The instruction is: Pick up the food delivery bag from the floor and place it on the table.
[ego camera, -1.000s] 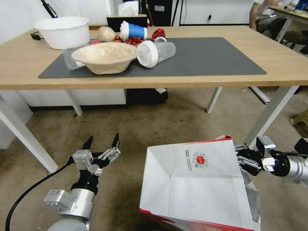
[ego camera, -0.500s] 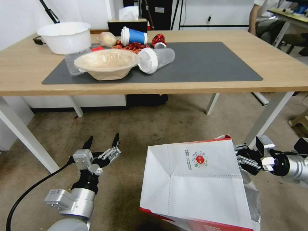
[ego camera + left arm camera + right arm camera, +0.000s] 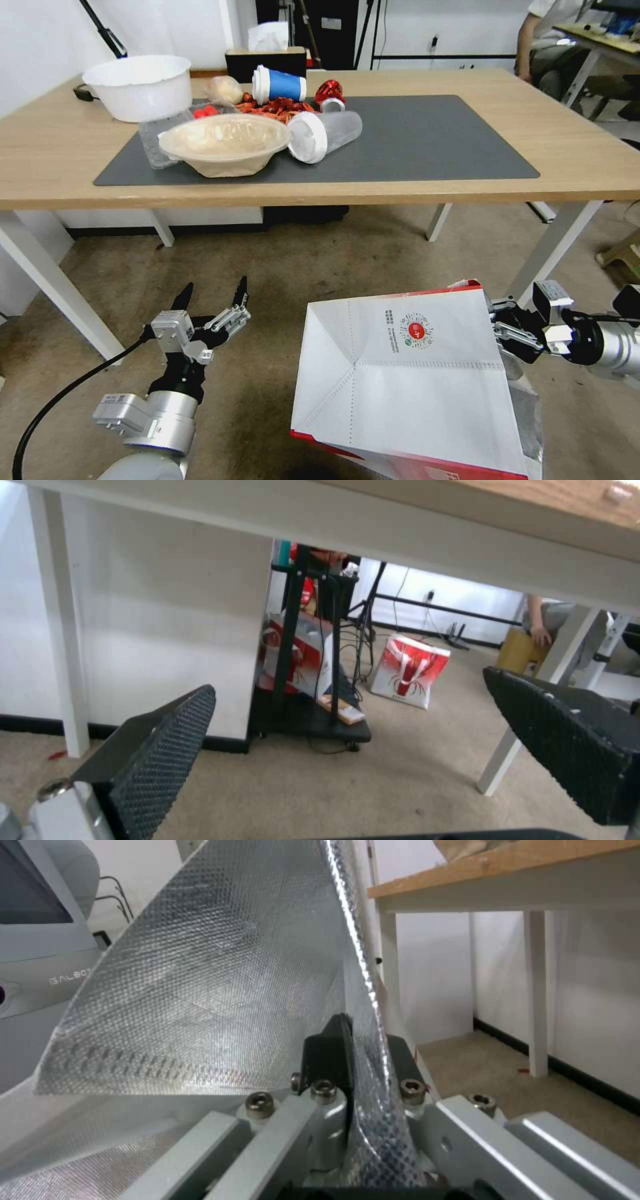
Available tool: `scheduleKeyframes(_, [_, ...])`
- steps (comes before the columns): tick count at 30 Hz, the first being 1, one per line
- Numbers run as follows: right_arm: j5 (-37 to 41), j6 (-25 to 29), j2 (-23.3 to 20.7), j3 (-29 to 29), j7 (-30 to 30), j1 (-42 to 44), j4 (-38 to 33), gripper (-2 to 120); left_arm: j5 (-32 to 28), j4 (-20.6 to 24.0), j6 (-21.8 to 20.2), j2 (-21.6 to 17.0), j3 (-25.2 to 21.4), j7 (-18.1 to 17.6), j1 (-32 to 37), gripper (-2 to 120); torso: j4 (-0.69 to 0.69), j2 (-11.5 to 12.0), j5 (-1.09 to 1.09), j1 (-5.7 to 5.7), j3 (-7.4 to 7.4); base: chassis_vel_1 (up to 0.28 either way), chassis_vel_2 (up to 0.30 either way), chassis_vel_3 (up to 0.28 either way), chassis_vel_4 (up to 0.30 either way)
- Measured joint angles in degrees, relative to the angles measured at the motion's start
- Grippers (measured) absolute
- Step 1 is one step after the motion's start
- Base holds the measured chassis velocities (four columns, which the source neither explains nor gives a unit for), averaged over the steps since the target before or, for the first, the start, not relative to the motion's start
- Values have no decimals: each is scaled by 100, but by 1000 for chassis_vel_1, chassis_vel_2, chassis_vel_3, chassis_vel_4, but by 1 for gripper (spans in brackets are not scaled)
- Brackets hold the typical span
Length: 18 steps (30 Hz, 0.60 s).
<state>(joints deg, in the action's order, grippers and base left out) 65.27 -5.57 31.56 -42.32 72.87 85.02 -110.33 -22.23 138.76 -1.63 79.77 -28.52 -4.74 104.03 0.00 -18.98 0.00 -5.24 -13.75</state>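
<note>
The food delivery bag (image 3: 407,387), white with red trim and a small round red logo, hangs tilted at the lower right of the head view, over the brownish floor (image 3: 333,260). My right gripper (image 3: 503,327) is shut on the bag's upper rim. In the right wrist view its fingers (image 3: 330,1050) pinch the silver foil wall (image 3: 213,980). My left gripper (image 3: 212,297) stands open and holds nothing at the lower left, its ribbed pads (image 3: 167,750) wide apart. The light-wood table (image 3: 587,153) lies ahead and above both grippers.
On and around the left half of the dark grey mat (image 3: 433,140) are a white tub (image 3: 141,87), a beige paper bowl (image 3: 223,143), a blue cup (image 3: 280,85), a toppled clear cup (image 3: 327,133) and red scraps. White table legs (image 3: 553,250) stand behind the bag. A black cart (image 3: 313,680) stands behind the table.
The table has slid down in the head view, so the camera has moved. The bag and both grippers keep their places in the picture, with the grip unchanged.
</note>
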Motion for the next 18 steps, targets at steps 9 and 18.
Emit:
scheduleKeyframes(9, [4, 0, -6, -3, -12, -2, -18, 0, 30, 17, 7, 15, -2, 3, 9, 100, 0, -207, 0, -63, -143, 0, 0, 0, 0])
scheduleKeyframes(18, [5, 0, 5, 9, -25, -1, -51, 0, 45, 32, 10, 23, 1, 5, 20, 100, 0, -421, 0, -132, -288, 0, 0, 0, 0])
